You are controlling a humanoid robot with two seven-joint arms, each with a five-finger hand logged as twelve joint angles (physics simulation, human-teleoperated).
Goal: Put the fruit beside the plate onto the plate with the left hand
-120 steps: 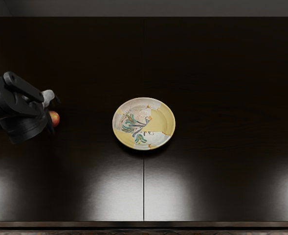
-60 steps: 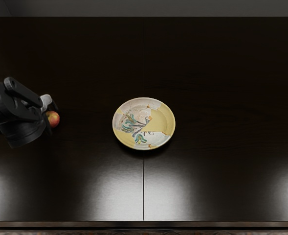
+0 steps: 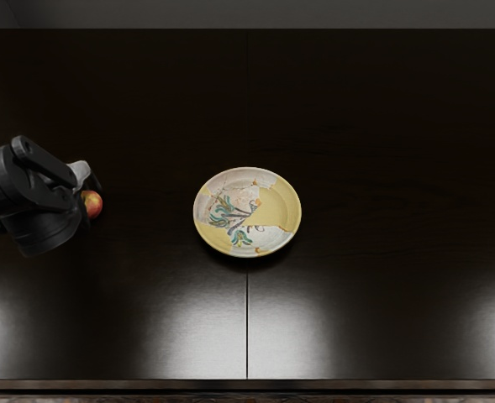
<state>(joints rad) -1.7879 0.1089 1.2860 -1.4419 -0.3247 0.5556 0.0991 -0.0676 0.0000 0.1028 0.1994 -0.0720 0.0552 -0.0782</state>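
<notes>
A small red and yellow fruit (image 3: 93,203) lies on the dark table, well to the left of the plate. The plate (image 3: 286,198) is round, yellow and white with a painted plant, and sits mid-table with nothing on it. My left hand (image 3: 72,200), black with a grey part on top, comes in from the left edge and is pressed against the fruit's left side, covering part of it. Whether it grips the fruit is hidden by the dark hand itself. The right arm does not show.
The dark glossy table (image 3: 356,277) has a thin seam running from the plate toward the front edge. Bright reflections lie across its near half.
The left hand has hardly moved, staying against the fruit. The fruit and the plate are in about the same places.
</notes>
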